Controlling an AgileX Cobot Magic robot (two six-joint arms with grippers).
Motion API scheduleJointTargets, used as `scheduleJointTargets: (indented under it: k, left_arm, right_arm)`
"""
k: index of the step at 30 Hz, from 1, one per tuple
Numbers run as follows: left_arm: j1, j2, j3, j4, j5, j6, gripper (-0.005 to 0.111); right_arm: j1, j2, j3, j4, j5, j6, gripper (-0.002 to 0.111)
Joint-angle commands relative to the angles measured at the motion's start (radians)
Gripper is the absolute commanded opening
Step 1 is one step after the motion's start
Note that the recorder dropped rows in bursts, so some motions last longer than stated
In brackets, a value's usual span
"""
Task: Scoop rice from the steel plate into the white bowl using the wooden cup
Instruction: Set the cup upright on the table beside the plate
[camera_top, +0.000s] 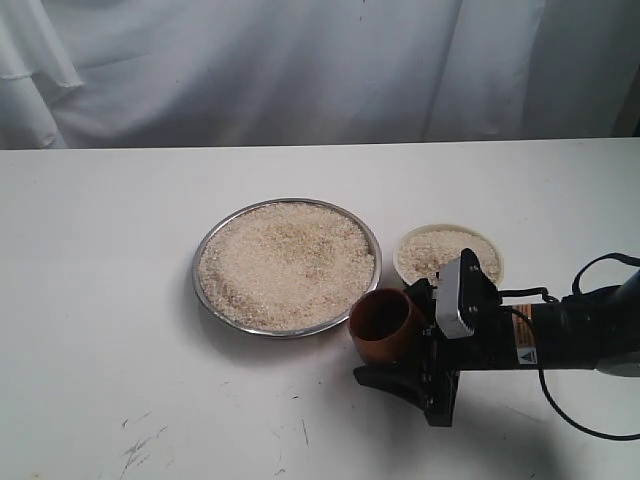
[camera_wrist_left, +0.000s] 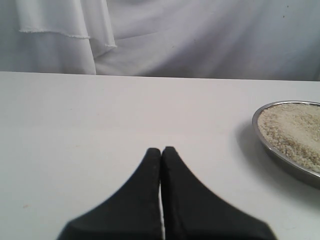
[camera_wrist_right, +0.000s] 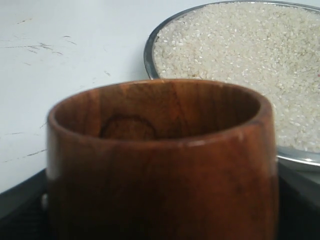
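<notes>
**Wooden cup gripped at the plate's edge**

Exterior view: the wooden cup (camera_top: 385, 322) is seen clamped in the right gripper (camera_top: 405, 338), just beside the steel plate (camera_top: 197, 268) filled with rice (camera_top: 285, 265). The white bowl (camera_top: 449, 227) sits behind the gripper.

Left wrist view: the left gripper (camera_wrist_left: 161, 151) is pressed together over the table (camera_wrist_left: 100, 115), with the plate well apart.

Right wrist view: the cup is pinched between the jaws, and the plate lies just beyond.

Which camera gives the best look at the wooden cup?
The right wrist view: the cup fills the frame, its inside visible. The exterior view shows it smaller, in the right gripper. The left wrist view misses it.
</notes>
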Motion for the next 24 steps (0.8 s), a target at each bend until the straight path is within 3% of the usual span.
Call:
scheduleJointTargets:
  k: [1, 5, 15, 24]
  left_arm:
    - [-0.002, -0.005, 0.005, -0.001, -0.006, -0.003, 0.000]
    - [-0.002, -0.005, 0.005, -0.001, -0.006, -0.003, 0.000]
    - [-0.002, -0.005, 0.005, -0.001, -0.006, -0.003, 0.000]
    - [-0.002, -0.005, 0.005, -0.001, -0.006, -0.003, 0.000]
  right_arm:
    - [-0.004, 0.001, -0.005, 0.014, -0.013, 0.000, 0.034]
    - [-0.004, 0.001, -0.005, 0.014, -0.013, 0.000, 0.046]
    - [-0.004, 0.001, -0.005, 0.060, -0.007, 0.016, 0.062]
    - [0.004, 0.001, -0.005, 0.072, -0.010, 0.016, 0.067]
